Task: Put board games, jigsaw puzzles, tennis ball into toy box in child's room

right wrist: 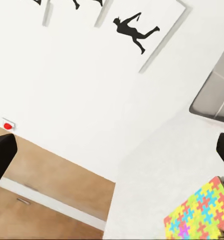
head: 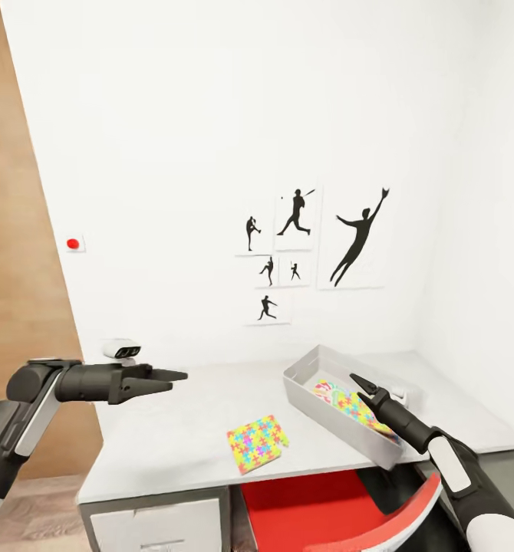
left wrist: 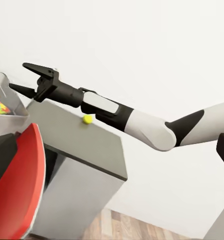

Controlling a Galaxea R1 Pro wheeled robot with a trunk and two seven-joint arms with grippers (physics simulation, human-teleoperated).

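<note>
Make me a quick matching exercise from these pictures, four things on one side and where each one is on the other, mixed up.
Things:
1. jigsaw puzzle
2. toy box
3. tennis ball
4. red chair

Places:
A. under the table's front edge
B. on the dark grey desk wing
C. flat on the table, outside the bin
D. on the table, holding colourful toys

Pairs: 1-C, 2-D, 3-B, 4-A

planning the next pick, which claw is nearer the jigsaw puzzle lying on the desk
Right. The right claw hangs over the toy box, just beside the jigsaw puzzle; the left claw is farther off, above the desk's far-left part.
</note>
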